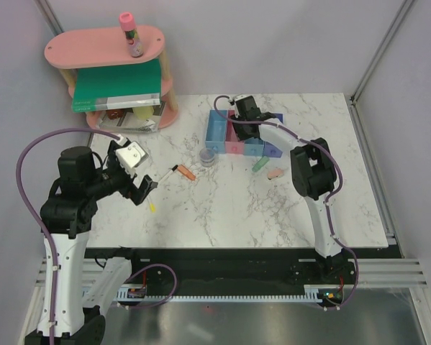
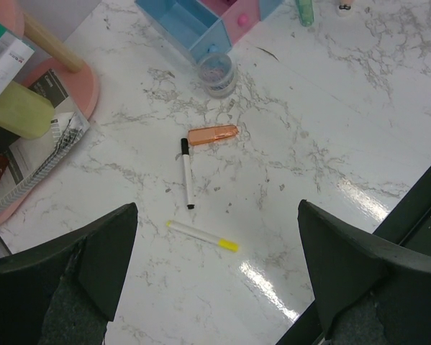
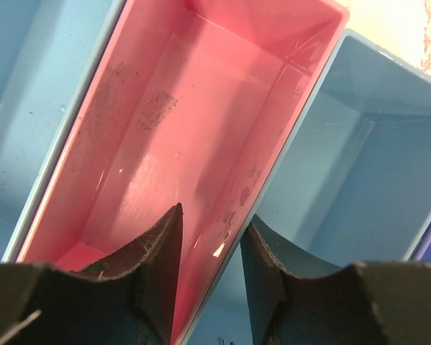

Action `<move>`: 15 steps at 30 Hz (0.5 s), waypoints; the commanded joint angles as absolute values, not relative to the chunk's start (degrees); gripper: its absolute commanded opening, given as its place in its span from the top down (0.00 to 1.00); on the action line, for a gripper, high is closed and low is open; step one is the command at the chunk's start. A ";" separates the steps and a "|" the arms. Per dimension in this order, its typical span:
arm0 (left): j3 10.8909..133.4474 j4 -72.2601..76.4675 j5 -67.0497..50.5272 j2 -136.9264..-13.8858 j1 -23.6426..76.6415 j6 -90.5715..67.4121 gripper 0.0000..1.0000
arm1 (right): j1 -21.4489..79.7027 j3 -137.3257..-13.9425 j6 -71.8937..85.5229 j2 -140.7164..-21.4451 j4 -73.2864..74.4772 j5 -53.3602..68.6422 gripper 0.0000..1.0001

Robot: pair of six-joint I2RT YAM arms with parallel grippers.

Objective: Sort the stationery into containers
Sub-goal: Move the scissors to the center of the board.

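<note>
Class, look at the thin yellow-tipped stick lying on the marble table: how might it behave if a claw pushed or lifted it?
The yellow-tipped stick looks slim and round, so a sideways push would probably roll it on the glossy table. It lies flat, so pinching it may be fiddly. Being thin, it is likely light.

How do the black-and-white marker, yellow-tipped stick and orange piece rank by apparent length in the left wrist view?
1. black-and-white marker and yellow-tipped stick: about alike, too close to rank.
2. orange piece: clearly shortest.
</note>
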State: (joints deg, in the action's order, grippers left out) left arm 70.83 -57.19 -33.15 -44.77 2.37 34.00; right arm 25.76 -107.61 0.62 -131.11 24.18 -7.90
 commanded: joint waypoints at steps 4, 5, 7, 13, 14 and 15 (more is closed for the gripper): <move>70.66 -56.87 -34.45 -43.51 2.37 33.22 0.01 | 28.74 -108.64 4.39 -130.96 20.83 -9.49 0.56; 70.75 -56.87 -34.45 -43.42 2.37 33.22 0.01 | 29.18 -107.76 4.57 -130.70 20.48 -9.49 0.57; 70.66 -56.95 -34.54 -43.16 2.37 33.40 0.01 | 29.62 -106.53 5.01 -129.91 19.95 -9.58 0.57; 70.23 -57.30 -34.89 -42.63 2.37 33.49 0.01 | 31.20 -100.74 5.27 -127.80 18.63 -10.11 0.58; 70.14 -57.39 -35.07 -42.45 2.37 33.49 0.01 | 31.46 -100.11 5.27 -127.53 18.37 -10.19 0.58; 69.96 -57.39 -35.24 -42.36 2.37 33.49 0.01 | 31.73 -99.59 5.27 -127.18 18.37 -10.28 0.58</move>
